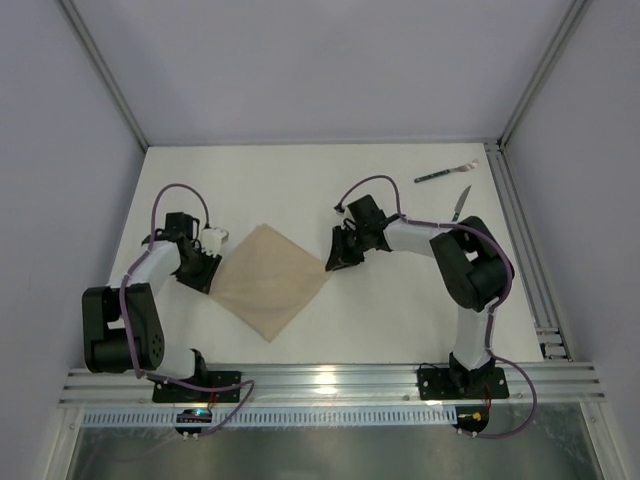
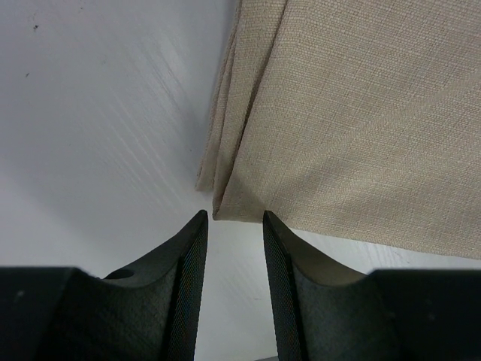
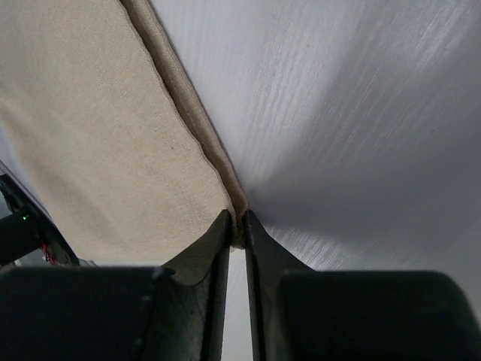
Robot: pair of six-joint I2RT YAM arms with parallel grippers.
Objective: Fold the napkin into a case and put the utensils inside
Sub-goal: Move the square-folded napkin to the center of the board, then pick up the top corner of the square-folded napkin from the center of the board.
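Pinching the right-hand corner of the napkin (image 3: 113, 113), the right end effector (image 3: 235, 226) had its jaws drawn almost together, with the layered cloth edge running into the narrow slit between them. The left end effector (image 2: 234, 218) was released: its jaws stood apart, and the napkin's left corner lay just ahead of the gap, close to the tips but not between them, as far as the left wrist view showed.

From above, the napkin sat as a diamond on the worktop (image 1: 300, 190) between the two arms. Its left-to-right diagonal ran straight from one end effector to the other. Stacked edges at both corners suggested the cloth was doubled over at least once.

The coming move probably turned on the left side. That corner lay directly forward of the open jaws, calling for a short advance and a closing before both corners could be carried together. The fork (image 1: 447, 172) and the knife (image 1: 460, 204) lay well apart from the cloth at the far right of the worktop, nearer the right arm.
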